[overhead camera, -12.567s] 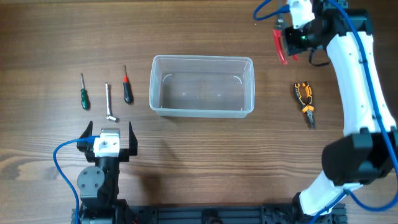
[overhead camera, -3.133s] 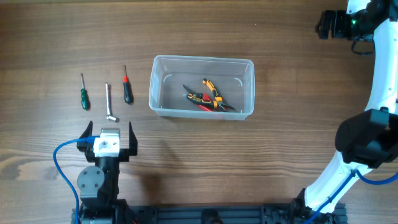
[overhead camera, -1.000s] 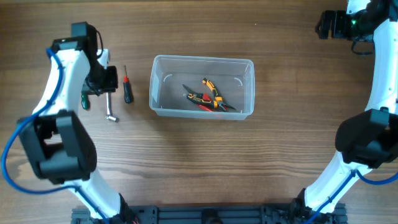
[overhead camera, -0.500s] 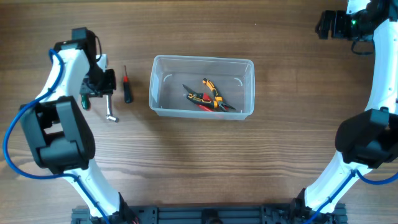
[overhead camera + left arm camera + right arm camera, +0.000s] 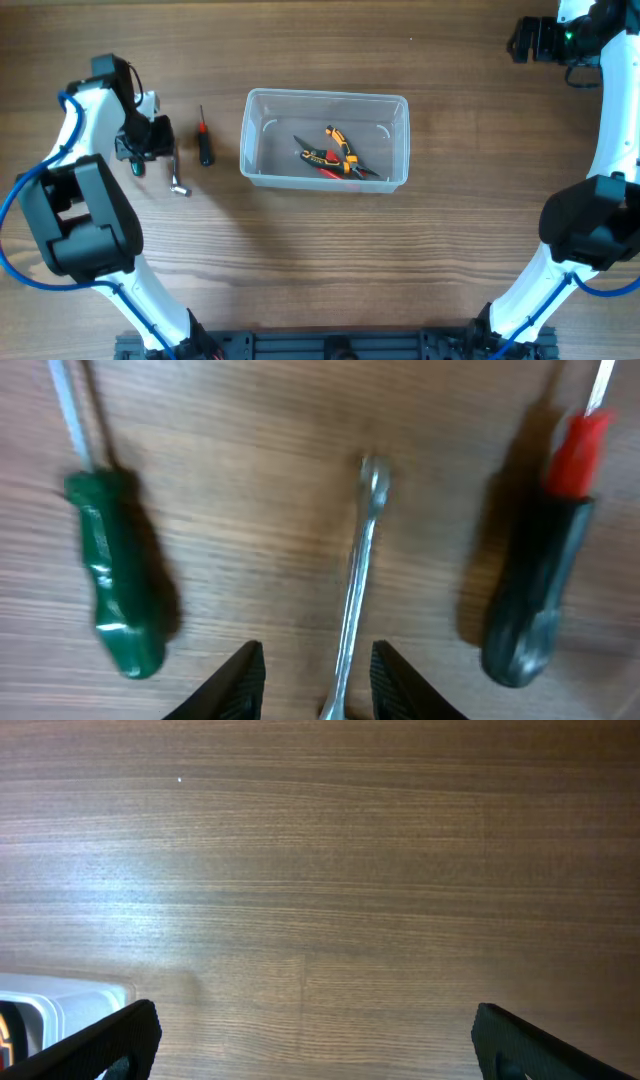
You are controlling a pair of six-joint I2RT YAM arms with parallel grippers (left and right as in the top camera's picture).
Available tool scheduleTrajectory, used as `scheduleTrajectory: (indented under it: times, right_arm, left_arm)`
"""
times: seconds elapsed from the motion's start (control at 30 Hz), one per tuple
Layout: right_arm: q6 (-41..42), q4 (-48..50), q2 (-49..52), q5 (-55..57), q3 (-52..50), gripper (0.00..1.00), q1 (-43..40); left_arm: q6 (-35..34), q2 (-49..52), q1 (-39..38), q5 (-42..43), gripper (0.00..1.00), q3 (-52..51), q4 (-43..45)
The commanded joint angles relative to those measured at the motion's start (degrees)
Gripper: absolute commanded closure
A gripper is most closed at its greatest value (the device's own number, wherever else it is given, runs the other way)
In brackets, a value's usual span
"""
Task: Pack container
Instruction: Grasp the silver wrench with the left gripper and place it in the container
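The clear container [image 5: 398, 108] stands mid-table, holding orange-black pliers [image 5: 340, 143] and red-handled pliers [image 5: 318, 158]. My left gripper [image 5: 158, 148] hovers low over the row of hand tools to the container's left. In the left wrist view its jaws [image 5: 318, 685] stand apart with the thin silver wrench [image 5: 357, 560] running between the fingertips; neither pad touches it. A green screwdriver [image 5: 115, 585] lies left of the wrench, a red-and-black screwdriver [image 5: 540, 585] right of it. My right gripper [image 5: 315, 1050] is wide open over bare wood at the far right back corner [image 5: 528, 40].
In the overhead view the wrench's bent end [image 5: 179, 184] and the green handle [image 5: 136, 166] stick out from under the left gripper; the red-black screwdriver [image 5: 204, 145] lies between it and the container. A corner of the container [image 5: 60, 995] shows in the right wrist view.
The left gripper has shifted down and toward the table's back, over the wrench. The right arm has moved and the pliers are now in the container, which has not moved.
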Motion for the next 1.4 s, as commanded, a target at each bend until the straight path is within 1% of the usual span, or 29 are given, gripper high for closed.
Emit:
scheduleTrajectory:
  times: [0.0, 0.37, 0.53, 0.6, 0.77, 0.8, 0.87, 1.07, 1.17, 1.37]
  right_arm:
    - [0.83, 0.13, 0.0, 0.28, -0.26, 0.0, -0.07]
    - [0.83, 0.13, 0.0, 0.31, -0.26, 0.0, -0.07]
    - [0.83, 0.13, 0.0, 0.31, -0.26, 0.0, -0.07]
    - [0.83, 0.13, 0.0, 0.31, -0.26, 0.0, -0.07]
    - [0.85, 0.13, 0.0, 0.31, -0.26, 0.0, -0.07]
    - [0.83, 0.13, 0.0, 0.31, -0.26, 0.0, -0.07]
    - [0.85, 0.13, 0.0, 0.31, -0.26, 0.0, -0.07]
    - [0.83, 0.13, 0.0, 0.28, -0.26, 0.0, -0.07]
    - [0.85, 0.13, 0.0, 0.31, -0.26, 0.0, -0.07]
    - [0.85, 0.13, 0.0, 0.31, -0.26, 0.0, -0.07]
  left_arm:
    - [1.27, 0.57, -0.02, 2.23, 0.64, -4.52, 2.82]
    - [1.31, 0.57, -0.24, 4.13, 0.66, -7.93, 6.03]
    - [1.29, 0.57, -0.7, 4.11, 0.74, -8.0, 6.45]
    - [1.29, 0.57, -0.87, 4.13, 0.8, -8.39, 6.58]
    - [1.29, 0.57, -1.6, 4.11, 0.81, -10.69, 7.61]
    - [1.29, 0.57, -1.66, 4.11, 0.85, -11.28, 7.89]
    - [1.29, 0.57, -1.68, 4.11, 0.96, -11.45, 7.82]
    - [1.29, 0.55, -1.68, 4.11, 0.96, -11.41, 7.5]
    - [1.27, 0.26, -1.68, 4.11, 0.96, -8.5, 4.7]
    - [1.29, -2.78, -1.68, 4.09, 0.96, 7.67, -5.16]
